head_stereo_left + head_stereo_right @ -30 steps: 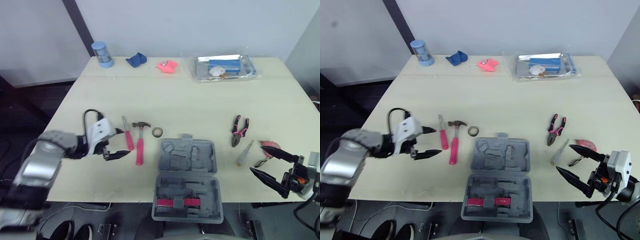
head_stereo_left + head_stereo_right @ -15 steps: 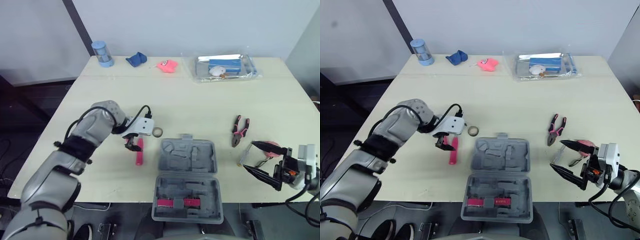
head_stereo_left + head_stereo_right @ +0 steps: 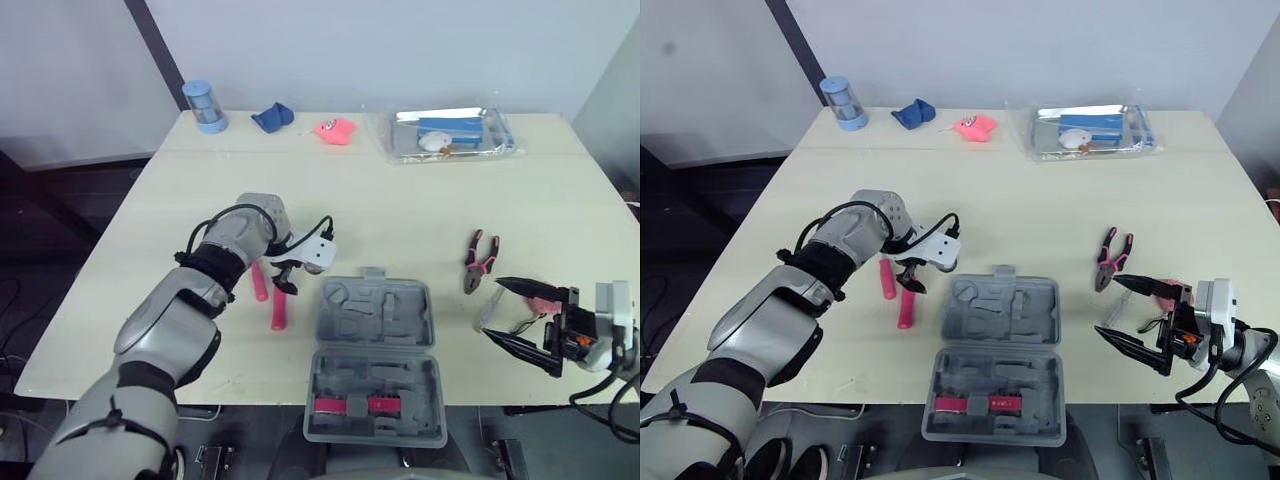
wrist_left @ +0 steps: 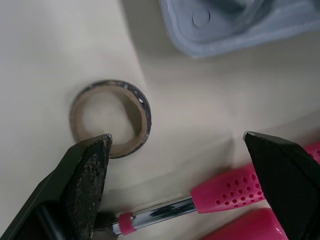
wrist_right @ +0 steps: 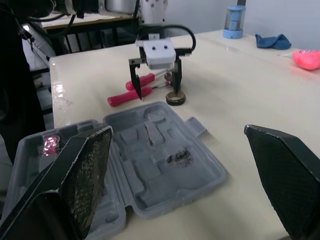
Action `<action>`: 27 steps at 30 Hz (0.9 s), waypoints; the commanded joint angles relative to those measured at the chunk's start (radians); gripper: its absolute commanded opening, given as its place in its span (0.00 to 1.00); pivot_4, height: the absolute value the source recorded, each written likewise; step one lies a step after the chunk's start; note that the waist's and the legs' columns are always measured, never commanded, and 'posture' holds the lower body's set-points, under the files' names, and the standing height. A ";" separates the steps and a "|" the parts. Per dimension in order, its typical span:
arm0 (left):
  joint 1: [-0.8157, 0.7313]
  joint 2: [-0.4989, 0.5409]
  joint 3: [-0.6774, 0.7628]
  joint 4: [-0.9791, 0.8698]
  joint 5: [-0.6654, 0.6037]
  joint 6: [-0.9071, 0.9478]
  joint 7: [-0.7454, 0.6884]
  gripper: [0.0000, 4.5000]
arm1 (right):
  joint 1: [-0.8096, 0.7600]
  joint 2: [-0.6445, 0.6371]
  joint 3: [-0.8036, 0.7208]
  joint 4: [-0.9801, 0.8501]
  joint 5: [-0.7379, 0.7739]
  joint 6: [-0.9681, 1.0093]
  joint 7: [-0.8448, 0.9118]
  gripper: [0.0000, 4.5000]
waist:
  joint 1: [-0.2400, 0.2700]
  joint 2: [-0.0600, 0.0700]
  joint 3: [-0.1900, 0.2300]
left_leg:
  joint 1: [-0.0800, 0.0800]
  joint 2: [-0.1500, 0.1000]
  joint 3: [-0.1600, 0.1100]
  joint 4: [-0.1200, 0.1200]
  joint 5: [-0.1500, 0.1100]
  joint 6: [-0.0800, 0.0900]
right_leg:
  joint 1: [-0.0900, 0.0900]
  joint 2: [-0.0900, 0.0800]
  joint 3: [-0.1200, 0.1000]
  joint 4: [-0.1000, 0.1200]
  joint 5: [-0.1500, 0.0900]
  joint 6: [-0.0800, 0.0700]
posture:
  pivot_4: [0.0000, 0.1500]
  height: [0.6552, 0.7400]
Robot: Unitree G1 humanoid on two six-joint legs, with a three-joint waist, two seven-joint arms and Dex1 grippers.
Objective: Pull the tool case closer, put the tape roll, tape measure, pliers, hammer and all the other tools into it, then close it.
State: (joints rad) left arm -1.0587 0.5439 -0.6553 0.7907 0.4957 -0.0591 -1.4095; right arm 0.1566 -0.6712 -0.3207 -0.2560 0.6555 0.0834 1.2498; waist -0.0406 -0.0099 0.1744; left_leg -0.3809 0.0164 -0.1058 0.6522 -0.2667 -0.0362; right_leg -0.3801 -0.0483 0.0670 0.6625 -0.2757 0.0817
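Fingers of the left gripper (image 4: 176,140) stand spread wide, one black tip over the rim of the small brown-cored tape roll (image 4: 142,119), beside the pink-handled hammer (image 3: 278,306). At centre the grey moulded tool case (image 3: 375,360) lies open, its near half overhanging the pale table's (image 3: 380,200) front edge. Pink-gripped pliers (image 3: 478,262) lie on bare tabletop; the right gripper (image 3: 492,308) hovers, fingers apart.

Silver-grey arms (image 3: 170,310), black cables (image 5: 172,26), white wrist housings (image 3: 318,252), black tapered claw fingers (image 4: 87,175)
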 commanded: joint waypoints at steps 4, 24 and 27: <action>-0.034 -0.047 -0.008 0.067 0.041 -0.046 0.024 1.00 | -0.023 -0.029 -0.020 -0.040 0.017 0.009 -0.020 0.99 | 0.003 0.000 0.000 | 0.000 0.000 0.000 0.000 0.000 0.000 | 0.000 0.000 0.000 0.000 0.000 0.000 | 1.00 1.00; -0.100 -0.140 -0.016 0.283 0.134 -0.146 0.147 0.35 | -0.009 -0.025 -0.010 -0.092 0.007 0.022 -0.070 1.00 | 0.008 0.002 -0.001 | 0.001 -0.001 -0.002 0.001 0.000 0.000 | 0.002 0.000 -0.001 0.002 0.000 0.000 | 1.00 1.00; -0.108 -0.142 -0.012 0.306 0.139 -0.159 0.159 0.04 | -0.005 -0.023 -0.009 -0.098 0.006 0.022 -0.077 1.00 | 0.008 0.002 -0.001 | 0.002 -0.002 -0.003 0.001 0.000 0.000 | 0.002 0.000 -0.001 0.002 0.000 0.000 | 1.00 1.00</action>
State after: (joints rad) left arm -1.1686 0.4068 -0.6566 1.0743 0.6151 -0.2107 -1.3015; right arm 0.1496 -0.6901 -0.3206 -0.3172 0.6546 0.1078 1.1783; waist -0.0322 -0.0075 0.1729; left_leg -0.3790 0.0147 -0.1086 0.6532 -0.2664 -0.0360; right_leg -0.3777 -0.0487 0.0659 0.6648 -0.2756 0.0821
